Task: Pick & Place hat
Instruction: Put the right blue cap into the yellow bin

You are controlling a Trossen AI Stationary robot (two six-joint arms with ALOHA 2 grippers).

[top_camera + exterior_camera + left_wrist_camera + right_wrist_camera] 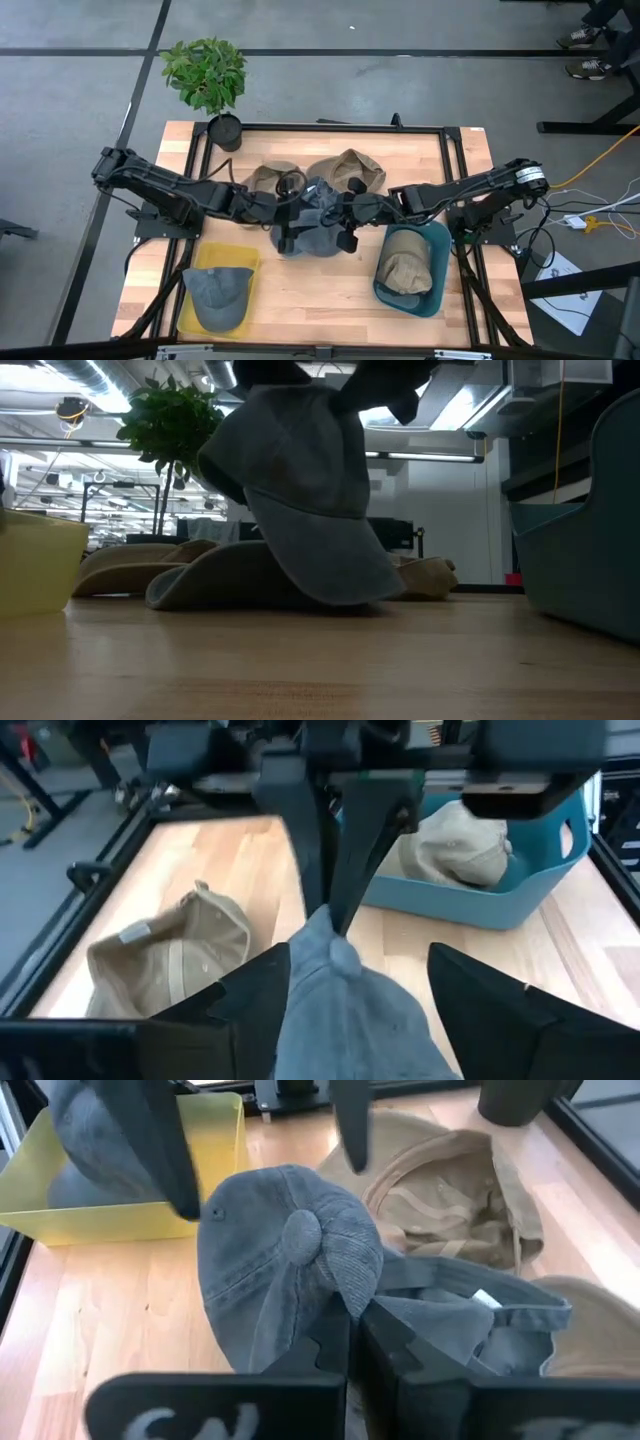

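Note:
A grey cap (312, 232) hangs over the middle of the table between both grippers. In the low view its lower edge (335, 596) reaches down to the table by a tan cap (215, 575). My right gripper (352, 1345) comes from the table's right and is shut on the cap's crown. My left gripper (360, 990) comes from the left and is open. One finger (250, 1005) stands on each side of the cap, and the right gripper's shut fingers (335, 870) show just beyond. My right gripper pinches a bunched fold of the grey cap's crown (350, 1280), beside the top button (300, 1230), between its two fingers. The fingers slant down from the table's right side. The cap hangs below them, its lower edge down at the table. My left gripper: whether a finger touches the cap, I cannot tell.
A yellow bin (200, 258) at the near left holds another grey cap (222, 295). A teal bin (442, 270) at the near right holds a tan cap (405, 265). Two tan caps (350, 170) (270, 178) lie behind the grippers. A potted plant (225, 130) stands at the far left.

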